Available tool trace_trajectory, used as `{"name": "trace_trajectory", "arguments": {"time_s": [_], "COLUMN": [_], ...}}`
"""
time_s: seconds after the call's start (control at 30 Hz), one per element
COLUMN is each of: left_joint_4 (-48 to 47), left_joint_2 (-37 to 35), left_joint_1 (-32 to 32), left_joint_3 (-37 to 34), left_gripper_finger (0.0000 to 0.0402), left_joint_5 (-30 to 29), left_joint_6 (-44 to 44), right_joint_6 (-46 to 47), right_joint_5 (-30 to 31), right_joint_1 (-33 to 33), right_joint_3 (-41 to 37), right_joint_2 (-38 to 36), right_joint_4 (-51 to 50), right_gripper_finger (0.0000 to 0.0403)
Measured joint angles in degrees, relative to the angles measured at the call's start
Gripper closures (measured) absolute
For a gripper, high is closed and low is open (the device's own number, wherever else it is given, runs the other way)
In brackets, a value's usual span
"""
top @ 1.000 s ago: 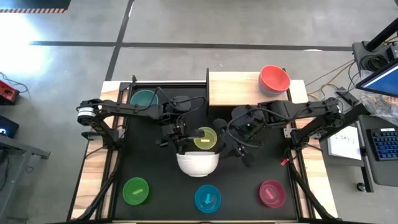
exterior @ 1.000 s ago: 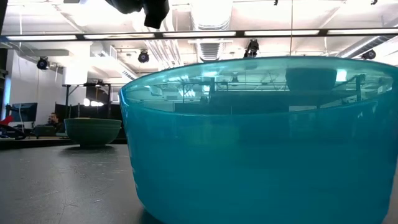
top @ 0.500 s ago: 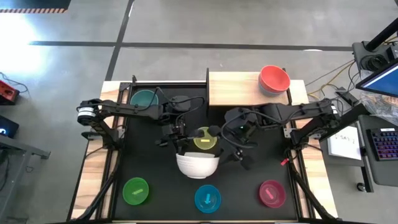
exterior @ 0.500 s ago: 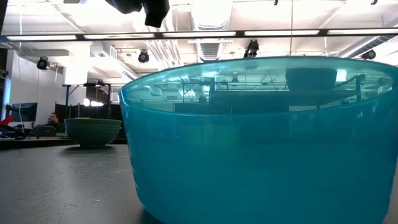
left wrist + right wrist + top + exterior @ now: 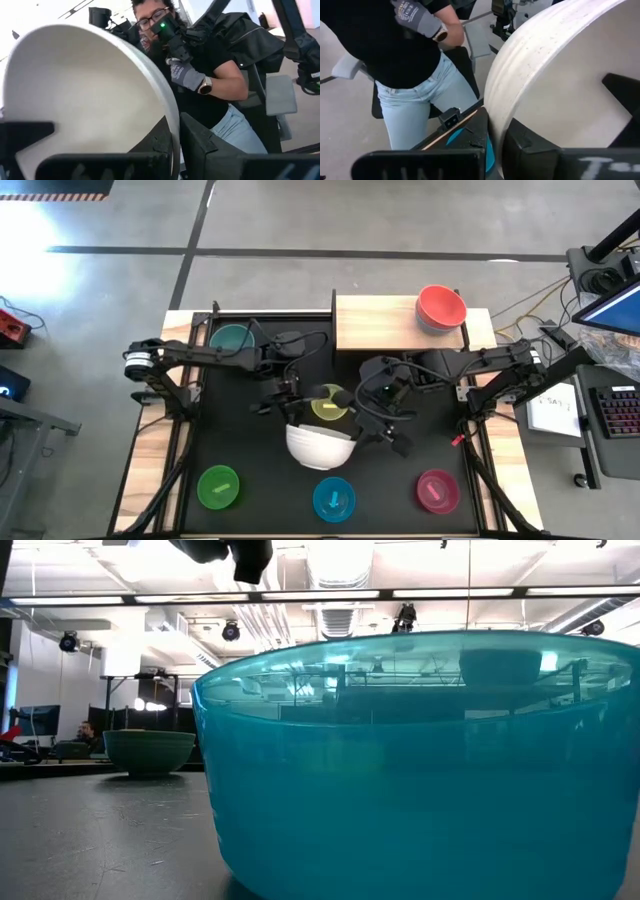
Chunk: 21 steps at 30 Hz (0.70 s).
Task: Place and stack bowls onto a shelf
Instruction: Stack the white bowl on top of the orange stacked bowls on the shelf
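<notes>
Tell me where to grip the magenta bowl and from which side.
Probably best by its thin rim from above, one finger inside, one outside: the magenta bowl sits upright, mouth up, with open space all round.

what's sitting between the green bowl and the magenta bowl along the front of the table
The cyan bowl sits between the green bowl and magenta bowl, seen in the high view.

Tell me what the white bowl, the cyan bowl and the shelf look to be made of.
White bowl: probably plastic, matte with fine specks and faint moulded rings below the rim. Cyan bowl: likely translucent glossy plastic, since ceiling lights and room reflections show through and on its wall. Shelf: pale natural wood, an even light-tan unpainted top; its finish can't be judged from above.
</notes>
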Motion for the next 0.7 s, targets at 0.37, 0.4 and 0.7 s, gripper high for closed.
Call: {"name": "trace_trajectory", "arguments": {"time_s": [0.37, 0.4, 0.7], "left_joint_4": [1.04, 1.66, 3.75], "left_joint_2": [0.0, 0.0, -0.9], "left_joint_1": [-0.02, -0.01, 1.36], "left_joint_3": [0.07, 0.07, 0.07], "left_gripper_finger": [0.0278, 0.0268, 0.0209], "left_joint_5": [-4.9, -5.94, -6.51], "left_joint_6": [-4.71, -4.73, -5.07], "right_joint_6": [-0.93, -0.96, 0.76], "right_joint_5": [1.81, 1.79, -2.04], "right_joint_1": [-0.23, -0.22, -0.37], "right_joint_3": [-0.04, -0.04, 0.07], "right_joint_2": [0.56, 0.78, 2.79], "right_joint_4": [0.56, 0.82, 1.23], "right_gripper_finger": [0.0396, 0.0396, 0.0395]}}
